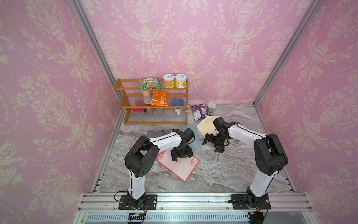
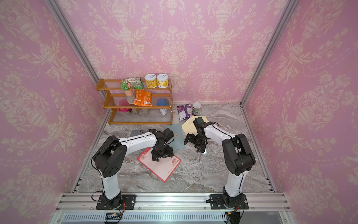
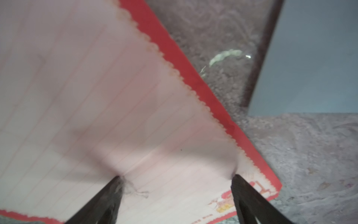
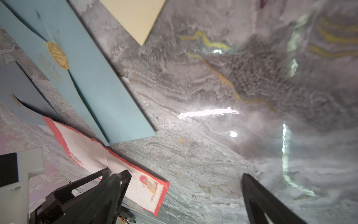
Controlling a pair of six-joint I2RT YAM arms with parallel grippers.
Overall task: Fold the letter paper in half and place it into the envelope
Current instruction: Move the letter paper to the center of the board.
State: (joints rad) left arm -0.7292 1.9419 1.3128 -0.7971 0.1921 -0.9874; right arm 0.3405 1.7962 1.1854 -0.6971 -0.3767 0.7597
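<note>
Left pincer [image 1: 181,157] spread wide, tips on my red-bordered lined letter paper [image 1: 180,170], unfolded | right pincer [image 1: 210,147] open, empty | pale blue envelope [image 1: 195,139] unfilled | fold, insertion remain

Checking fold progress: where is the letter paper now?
In a top view the letter paper lies unfolded on the marble table, left of centre, under the open left gripper, nearer the robot than the light blue envelope.

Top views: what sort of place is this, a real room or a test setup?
Probably a robot test cell dressed as a home: wallpaper panels sit in an aluminium frame, the left arm and right arm are bolted to a metal rail, and a wooden shelf holds snacks.
</note>
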